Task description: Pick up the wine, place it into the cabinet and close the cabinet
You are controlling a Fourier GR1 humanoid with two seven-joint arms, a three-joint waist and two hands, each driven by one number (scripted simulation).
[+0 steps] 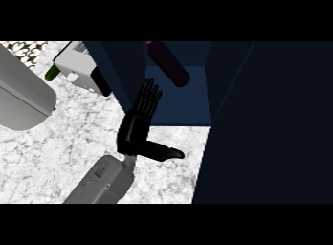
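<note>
My left hand [136, 125] is spread flat and holds nothing, fingers straight toward 12 o'clock and thumb out toward 4. The fingertips lie over the cabinet's [180, 103] blue floor; I can't tell whether they touch its left door edge. The forearm enters from 7 o'clock. The wine [171, 64] lies inside the cabinet at 12 o'clock, its far end cut off. At 10 o'clock sits a grey bulk [14, 91] I can't identify.

Reference: left hand [135, 129], fingers [149, 95] straight.

- Ahead of fingers: cabinet floor [180, 103] bare, passable up to the wine bottle [169, 64], which lies beyond and slightly right.
- Just left of fingers: dark cabinet panel [116, 67], white box [76, 64] behind it.
- Right: tall dark door [268, 119] blocks that side.
- Far left: large grey object [14, 91].
- Counter [56, 153] left of the wrist is free.
</note>
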